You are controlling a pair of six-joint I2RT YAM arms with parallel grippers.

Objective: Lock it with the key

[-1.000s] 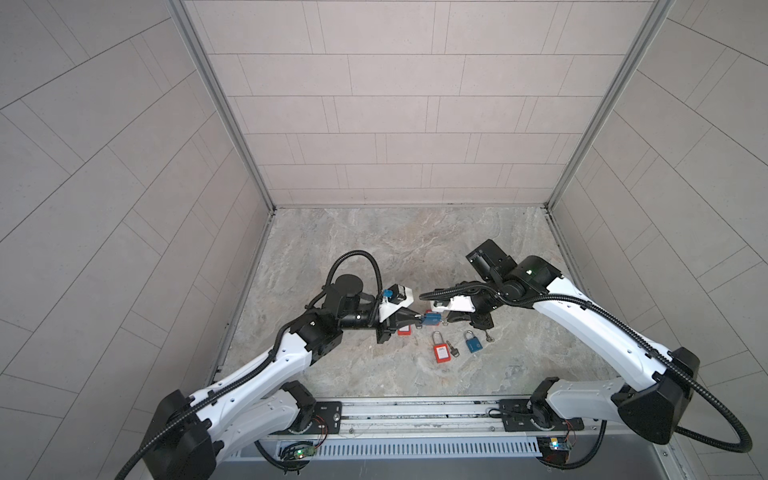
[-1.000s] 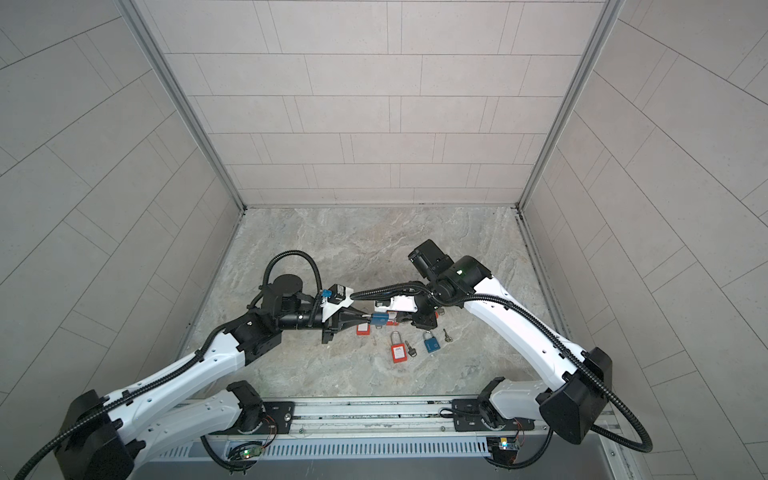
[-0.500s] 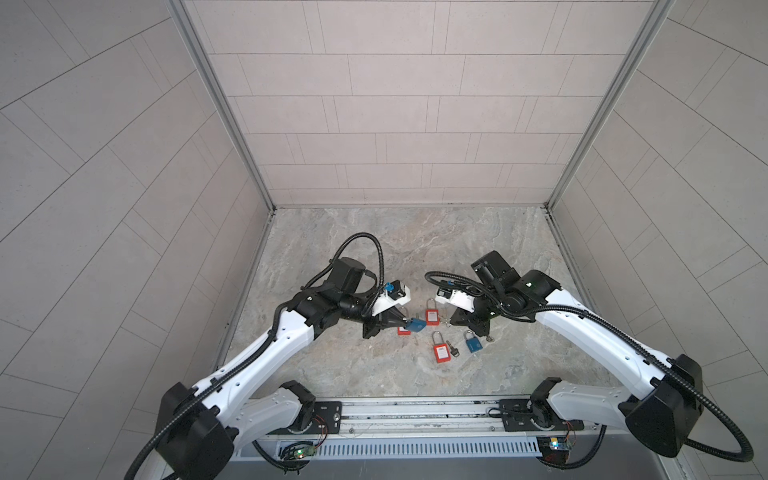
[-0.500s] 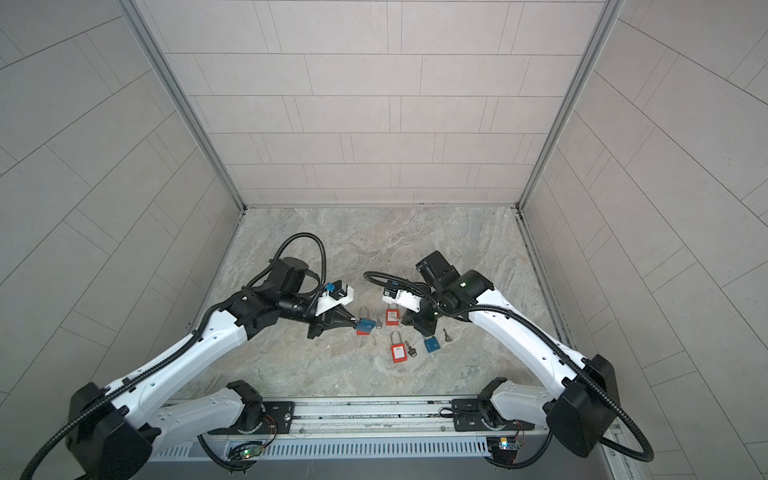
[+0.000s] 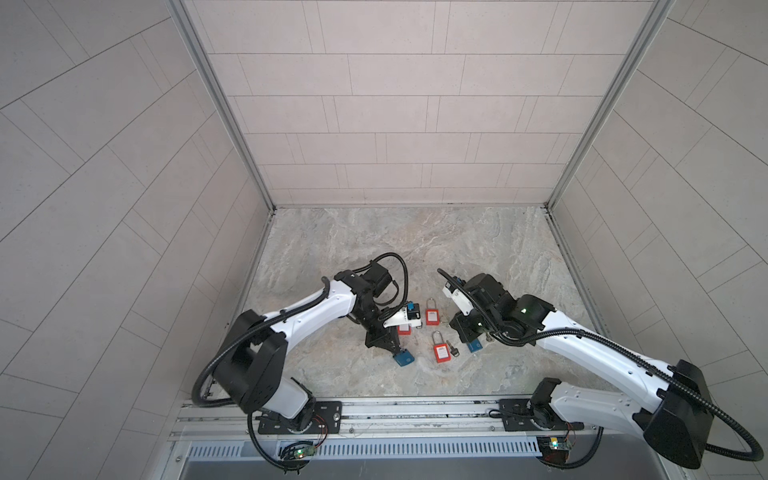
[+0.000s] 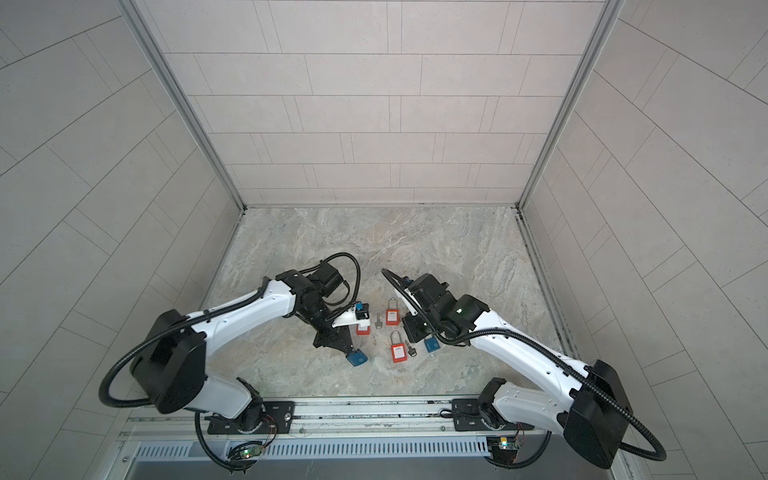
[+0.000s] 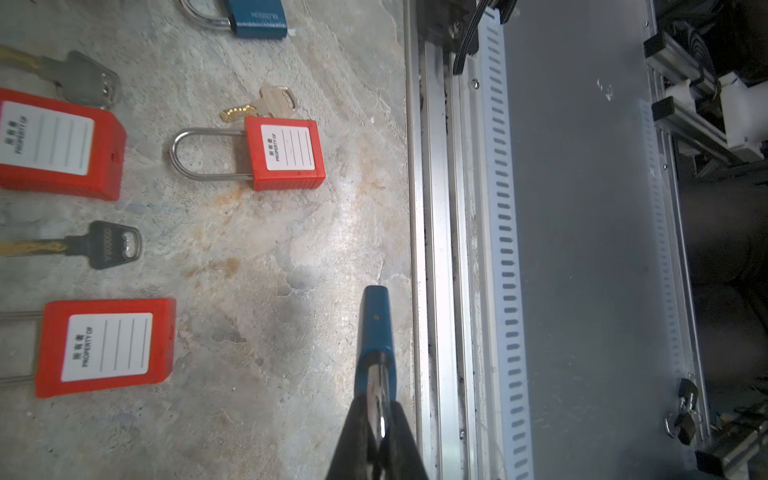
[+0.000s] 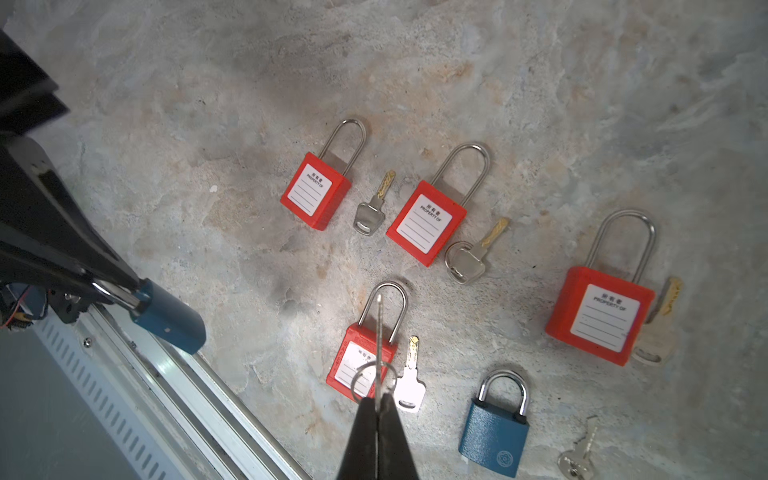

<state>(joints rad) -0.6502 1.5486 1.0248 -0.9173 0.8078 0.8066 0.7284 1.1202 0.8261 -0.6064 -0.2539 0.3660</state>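
Left claw [image 7: 376, 419] has withdrawn gripping blue padlock [image 7: 374, 324]; right claw [image 8: 377, 405] pinches key [image 8: 378, 332].

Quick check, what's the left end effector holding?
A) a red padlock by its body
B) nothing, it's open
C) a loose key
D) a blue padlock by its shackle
D: in the left wrist view the left end effector is shut on the silver shackle of the blue padlock, whose body sticks out past the fingertips.
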